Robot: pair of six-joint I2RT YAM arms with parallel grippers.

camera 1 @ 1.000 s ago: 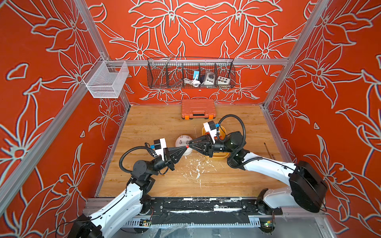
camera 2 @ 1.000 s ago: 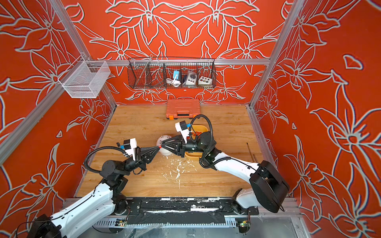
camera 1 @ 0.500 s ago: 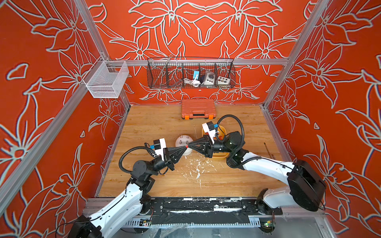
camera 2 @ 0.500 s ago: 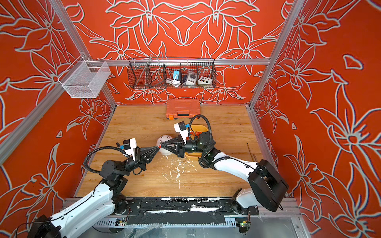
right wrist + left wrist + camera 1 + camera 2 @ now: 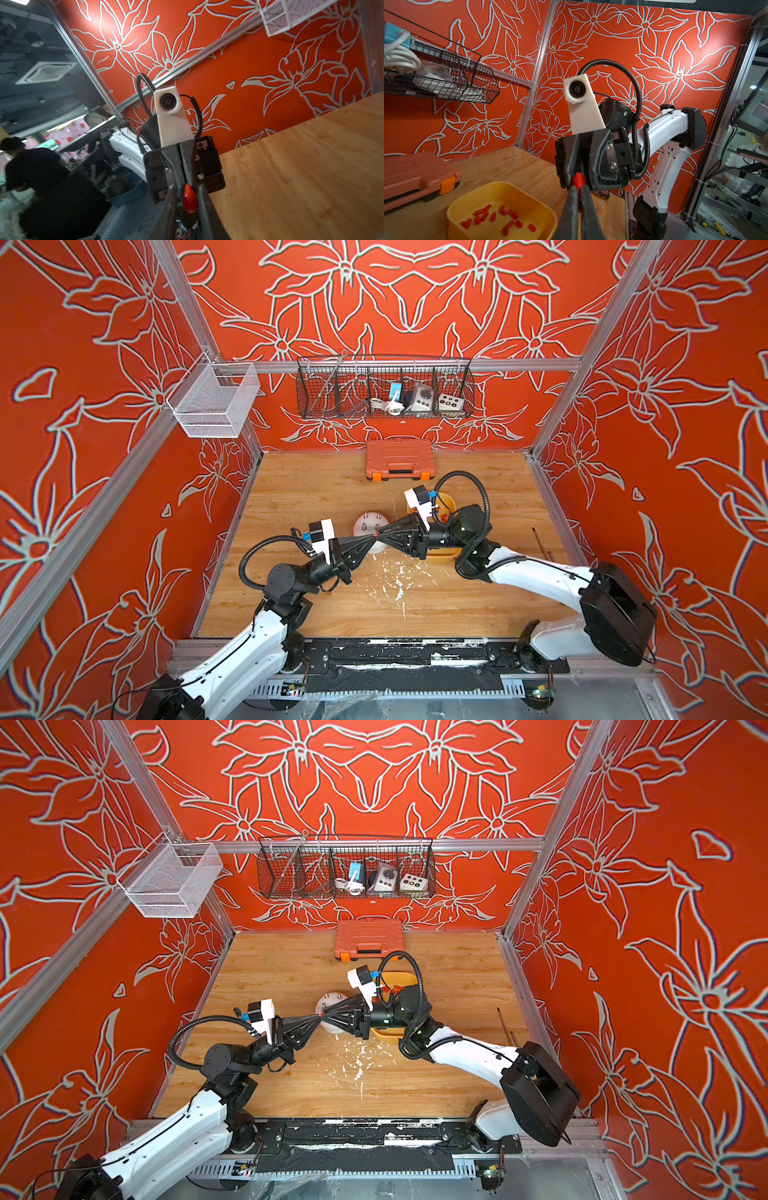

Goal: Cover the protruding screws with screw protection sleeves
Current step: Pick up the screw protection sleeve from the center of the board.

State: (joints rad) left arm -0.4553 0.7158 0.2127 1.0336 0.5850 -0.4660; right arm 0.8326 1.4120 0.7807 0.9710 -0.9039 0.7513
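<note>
Left end effector [image 5: 371, 537] and right end effector [image 5: 382, 534] stood tip to tip above the tabletop [image 5: 316, 497], both pinching one small red sleeve [image 5: 376, 535]. Just behind, four bare grey screws [image 5: 365, 515] rose from a white dome [image 5: 370, 522], its front hidden by the fingers. More sleeves [image 5: 494, 216] lay in a yellow tray [image 5: 504, 187] near an orange case [image 5: 400, 464].

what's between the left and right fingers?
One red sleeve, gripped by the left gripper and right gripper tip to tip. Both wrist views show it.
</note>
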